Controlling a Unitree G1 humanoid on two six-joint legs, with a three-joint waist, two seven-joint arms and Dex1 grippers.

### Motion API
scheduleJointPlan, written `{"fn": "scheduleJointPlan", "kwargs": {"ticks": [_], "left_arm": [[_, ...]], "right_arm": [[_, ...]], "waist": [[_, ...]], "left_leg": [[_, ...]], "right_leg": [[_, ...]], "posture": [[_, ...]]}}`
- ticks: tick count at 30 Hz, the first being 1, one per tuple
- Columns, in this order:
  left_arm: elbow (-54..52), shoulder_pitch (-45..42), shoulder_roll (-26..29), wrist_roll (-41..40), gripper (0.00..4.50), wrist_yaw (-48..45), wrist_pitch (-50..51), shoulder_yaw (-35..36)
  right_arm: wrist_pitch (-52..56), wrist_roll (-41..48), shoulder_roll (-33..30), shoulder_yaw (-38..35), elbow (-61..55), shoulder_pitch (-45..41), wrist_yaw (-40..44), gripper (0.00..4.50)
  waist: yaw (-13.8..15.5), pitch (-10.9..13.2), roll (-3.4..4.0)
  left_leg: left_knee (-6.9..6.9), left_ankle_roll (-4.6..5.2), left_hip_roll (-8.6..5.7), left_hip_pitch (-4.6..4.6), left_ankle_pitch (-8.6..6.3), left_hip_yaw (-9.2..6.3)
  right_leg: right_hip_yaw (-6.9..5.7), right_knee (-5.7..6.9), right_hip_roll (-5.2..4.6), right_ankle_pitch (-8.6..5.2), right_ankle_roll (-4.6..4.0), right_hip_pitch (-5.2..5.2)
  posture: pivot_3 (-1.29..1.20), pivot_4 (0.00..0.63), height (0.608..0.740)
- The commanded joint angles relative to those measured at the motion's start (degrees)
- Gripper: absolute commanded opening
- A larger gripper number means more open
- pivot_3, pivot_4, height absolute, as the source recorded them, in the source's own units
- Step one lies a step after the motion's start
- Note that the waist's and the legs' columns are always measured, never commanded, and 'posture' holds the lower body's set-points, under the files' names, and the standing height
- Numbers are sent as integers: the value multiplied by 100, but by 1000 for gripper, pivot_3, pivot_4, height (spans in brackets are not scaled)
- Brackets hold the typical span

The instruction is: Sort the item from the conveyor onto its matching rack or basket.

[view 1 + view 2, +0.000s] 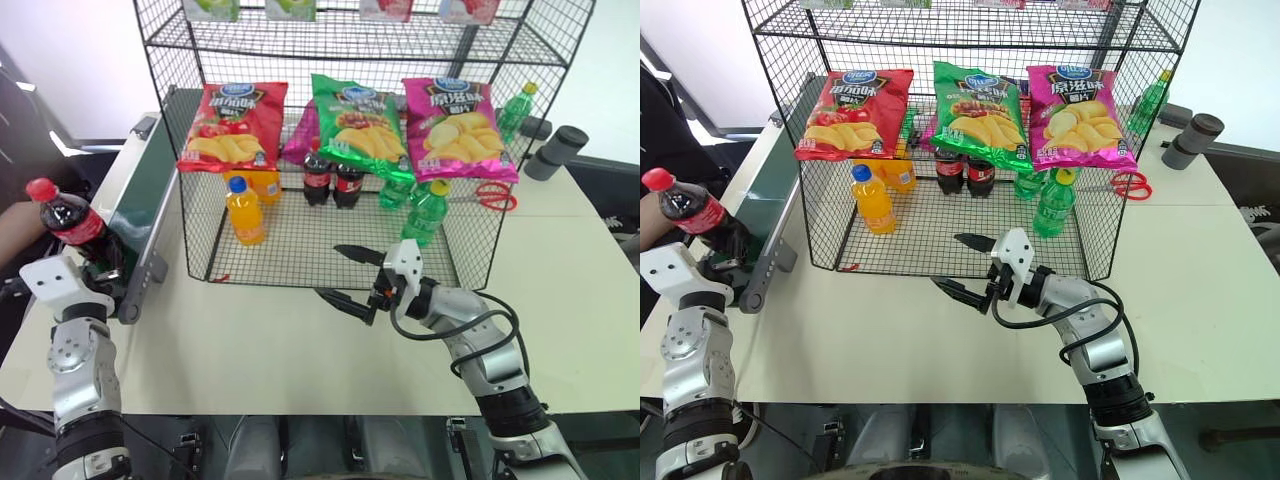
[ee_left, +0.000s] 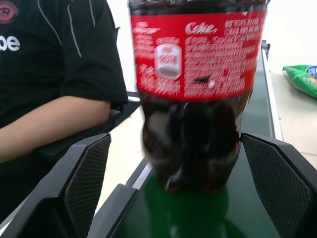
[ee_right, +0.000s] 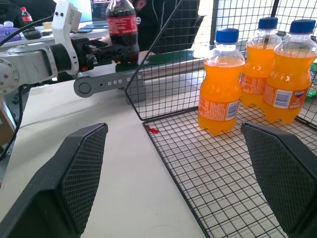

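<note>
A cola bottle (image 1: 66, 216) with a red cap and red label stands on the near end of the dark green conveyor (image 1: 141, 190). Its base (image 2: 190, 163) sits at the belt. My left gripper (image 1: 100, 262) is open around the bottle's lower part, with a clear gap only between the left finger and the bottle. My right gripper (image 1: 330, 272) hangs open with nothing between its fingers, just in front of the bottom tier of the black wire rack (image 1: 250, 270). Two cola bottles (image 1: 332, 180) stand in that tier.
Three crisp bags (image 1: 350, 125) hang on the rack's front. Orange-drink bottles (image 1: 245, 212) and green bottles (image 1: 425, 212) stand inside. Red scissors (image 1: 490, 195) and a grey cylinder (image 1: 556, 150) lie at the right. A person's arm (image 2: 49, 126) is beside the conveyor.
</note>
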Motion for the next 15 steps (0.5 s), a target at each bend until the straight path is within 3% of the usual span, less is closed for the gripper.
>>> {"fn": "scheduleJointPlan", "kwargs": {"ticks": [1, 8, 13, 15], "left_arm": [[-68, -4, 34, -63, 4500, -35, -168, 142], [-14, 16, 46, -57, 4500, -39, -222, 170], [-29, 33, 112, 58, 2945, -66, -332, 179], [-172, 57, 189, 39, 2945, -145, -375, 212]], "right_arm": [[-73, 46, 60, 31, -177, -18, 6, 4485], [-59, 48, 75, 61, -172, -34, 0, 4485], [-47, 44, 77, 75, -186, -40, -15, 4500], [-40, 47, 69, 68, -192, -43, -24, 4500]], "waist": [[-4, 0, 0], [-2, 0, 0], [1, -1, -1], [6, -1, -1]], "left_leg": [[0, 0, 0, 0, 0, 0], [0, 0, 0, 0, 0, 0], [0, 0, 0, 0, 0, 0], [0, 0, 0, 0, 0, -1]], "right_leg": [[0, 0, 0, 0, 0, 0], [0, 0, 0, 0, 0, 0], [0, 0, 0, 0, 0, 0], [-1, 0, -1, 0, 0, 0]], "posture": [[0, 150, 740], [0, 150, 740], [0, 150, 740], [0, 150, 740]]}}
